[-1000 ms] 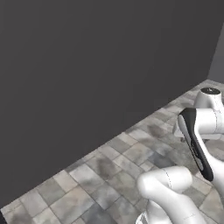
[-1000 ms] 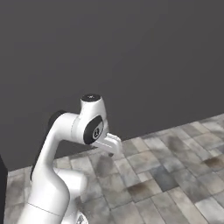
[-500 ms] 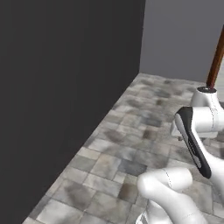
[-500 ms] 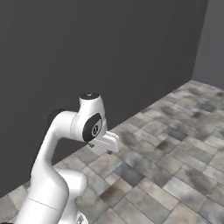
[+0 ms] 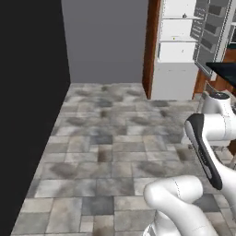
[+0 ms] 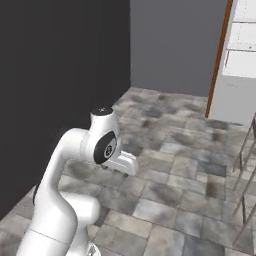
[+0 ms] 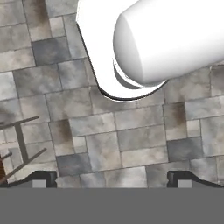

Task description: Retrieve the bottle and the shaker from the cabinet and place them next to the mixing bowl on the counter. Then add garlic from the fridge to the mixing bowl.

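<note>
My gripper hangs over the tiled floor, pointing down at it. Its two dark fingertips stand far apart, open, with nothing between them. The arm is folded close over the base, its wrist held at mid height. The bottle, the shaker, the mixing bowl and the garlic are out of view. A tall white unit with drawer fronts and a brown wooden side panel stands at the far right; it is the fridge.
A black wall runs along the left and a grey wall closes the far end. Thin metal stool legs stand at the right, also seen as stool legs in the hand view. A dark counter edge shows at the right.
The whole picture has swung: the base has turned, so the black wall slid left and the grey wall and white drawer unit came into view. The arm's pose is unchanged.
</note>
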Tool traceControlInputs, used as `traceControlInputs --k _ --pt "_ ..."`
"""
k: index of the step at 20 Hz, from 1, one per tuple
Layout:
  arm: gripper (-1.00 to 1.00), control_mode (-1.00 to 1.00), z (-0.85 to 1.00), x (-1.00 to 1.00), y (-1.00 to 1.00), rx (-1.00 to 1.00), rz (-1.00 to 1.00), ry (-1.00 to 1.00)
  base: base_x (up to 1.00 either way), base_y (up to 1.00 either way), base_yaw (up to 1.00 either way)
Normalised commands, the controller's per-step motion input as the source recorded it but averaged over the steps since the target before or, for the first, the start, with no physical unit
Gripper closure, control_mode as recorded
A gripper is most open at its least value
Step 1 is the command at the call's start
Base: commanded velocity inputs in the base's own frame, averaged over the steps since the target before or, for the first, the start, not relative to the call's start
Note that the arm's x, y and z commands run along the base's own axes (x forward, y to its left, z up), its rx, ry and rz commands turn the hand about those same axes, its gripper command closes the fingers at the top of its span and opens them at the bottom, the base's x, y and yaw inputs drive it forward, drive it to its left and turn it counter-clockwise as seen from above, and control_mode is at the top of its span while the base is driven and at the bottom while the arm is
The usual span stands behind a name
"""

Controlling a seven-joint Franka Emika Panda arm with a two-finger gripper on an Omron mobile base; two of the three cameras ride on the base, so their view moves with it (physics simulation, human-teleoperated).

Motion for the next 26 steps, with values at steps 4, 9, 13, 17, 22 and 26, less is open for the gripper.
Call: traceControlInputs --k 4,9,13,17,22,26 --pt "-1.00 1.00 0.00 0.00 0.00 0.00 0.00 0.00 1.00 0.01 -0.56" --pt "-1.00 1.00 0.00 0.00 0.00 0.00 0.00 0.00 1.00 0.17 -0.43" --pt "-1.00 1.00 0.00 0.00 0.00 0.00 0.00 0.00 1.00 0.45 -0.39" --pt "-1.00 1.00 0.00 0.00 0.00 0.00 0.00 0.00 1.00 0.58 -0.25" --pt "-1.00 1.00 0.00 0.00 0.00 0.00 0.00 0.00 1.00 0.59 -0.15" --pt "-1.00 1.00 0.00 0.00 0.00 0.00 0.00 0.00 1.00 0.48 -0.04"
